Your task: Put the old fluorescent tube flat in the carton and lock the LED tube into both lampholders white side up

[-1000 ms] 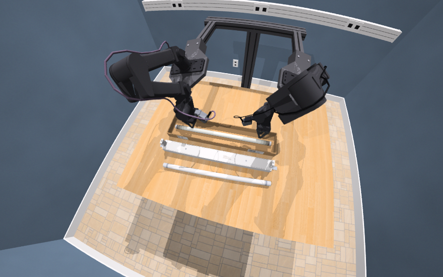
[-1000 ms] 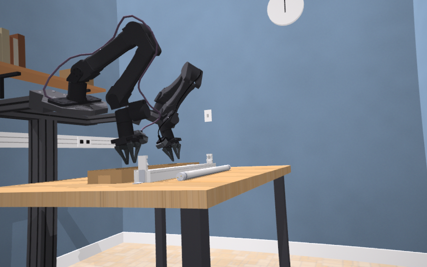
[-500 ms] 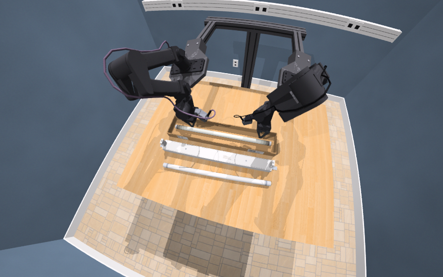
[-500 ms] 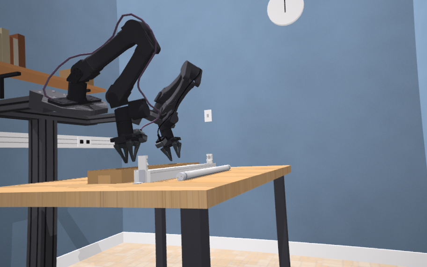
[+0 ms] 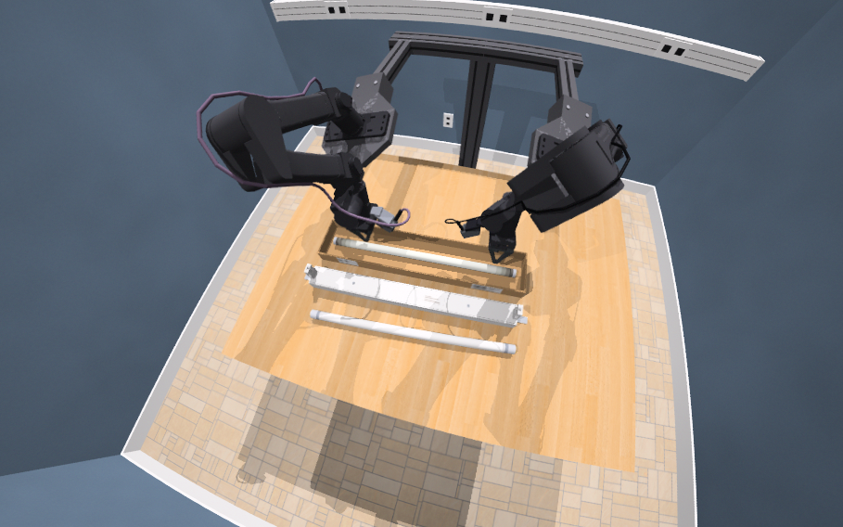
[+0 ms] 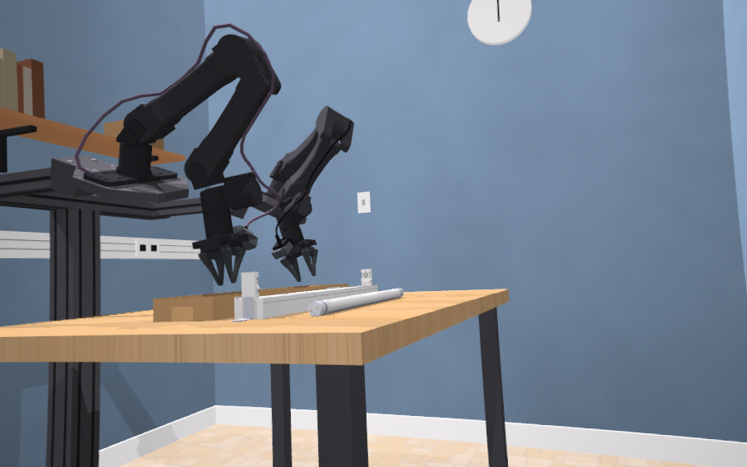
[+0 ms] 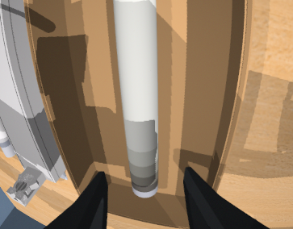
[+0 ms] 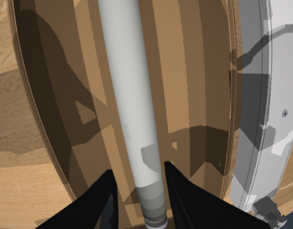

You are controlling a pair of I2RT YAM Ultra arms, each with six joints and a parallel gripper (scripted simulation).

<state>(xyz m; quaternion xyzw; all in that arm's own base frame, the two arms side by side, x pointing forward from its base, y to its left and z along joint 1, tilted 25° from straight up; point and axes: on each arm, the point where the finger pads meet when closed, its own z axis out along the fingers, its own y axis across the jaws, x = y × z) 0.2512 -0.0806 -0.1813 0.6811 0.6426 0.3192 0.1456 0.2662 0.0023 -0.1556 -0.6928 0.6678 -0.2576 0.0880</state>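
Note:
The old fluorescent tube (image 5: 424, 255) (image 7: 139, 81) (image 8: 132, 101) lies lengthwise on the floor of the carton (image 5: 411, 274) (image 6: 172, 307), which looks flat on the bench. The LED tube (image 5: 411, 331) (image 6: 358, 301) lies on the bench, its visible upper side white. The light fixture (image 5: 404, 293) (image 7: 10, 77) (image 8: 276, 97) between them holds no tube. My left gripper (image 5: 502, 256) (image 6: 306, 277) (image 7: 144, 176) is open above one end of the old tube. My right gripper (image 5: 366, 237) (image 6: 226, 282) (image 8: 139, 173) is partly open above its other end. Neither grips anything.
Lampholders (image 5: 311, 271) (image 5: 519, 314) (image 6: 366, 276) stand up at both ends of the fixture, close beside the carton's long wall. The carton walls rise on both sides of the old tube. The bench's front edge (image 6: 161, 348) lies beyond the LED tube.

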